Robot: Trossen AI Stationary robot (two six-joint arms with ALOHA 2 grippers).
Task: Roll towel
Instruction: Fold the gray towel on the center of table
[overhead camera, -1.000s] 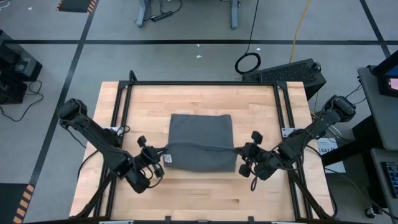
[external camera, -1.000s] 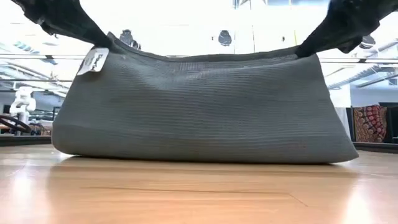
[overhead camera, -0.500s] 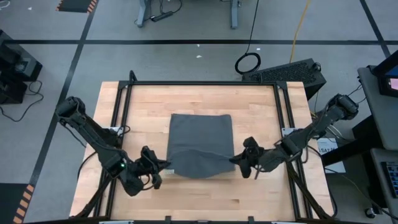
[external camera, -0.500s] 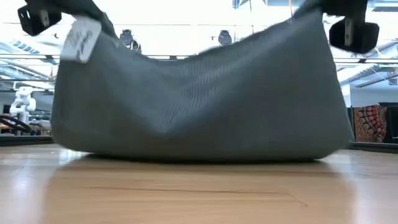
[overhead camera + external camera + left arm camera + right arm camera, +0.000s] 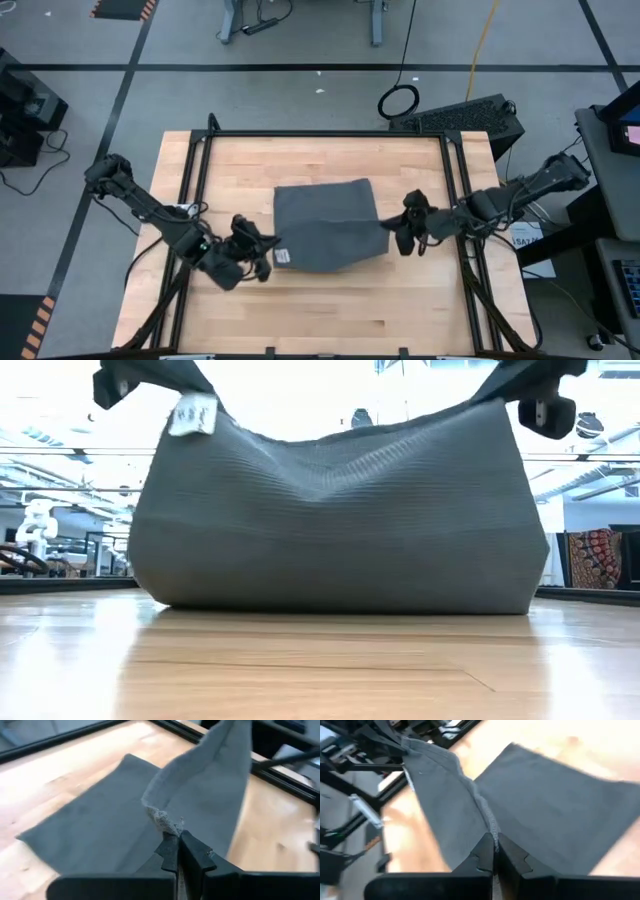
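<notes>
High view: I see the towel (image 5: 325,225) at the centre of the frame on the wooden table (image 5: 300,160), its far part lying flat and its near edge lifted by both arms. The left gripper (image 5: 262,256) sits at the towel's lower-left corner, left of centre in the frame, and the right gripper (image 5: 397,232) sits at the lower-right corner, right of centre. The white tag (image 5: 282,257) shows just beside the left gripper.

In the low view the towel (image 5: 340,520) fills the middle of the frame like a slung sheet, its bottom fold resting on the table (image 5: 320,660), its two top corners drawn up toward the upper left and upper right, where the dark grippers enter. The top edge sags between them. The tag (image 5: 193,414) hangs at the upper left corner.

From the left wrist view, my fingers (image 5: 172,852) are pressed together with a frayed corner of the towel (image 5: 100,830) pinched right at their tips; the cloth rises away from them toward the upper right. From the right wrist view, those fingers (image 5: 482,852) are likewise clamped tight on the hemmed edge of the towel (image 5: 555,805), which runs up from the tips toward the upper left, with the flat part spread behind.
</notes>
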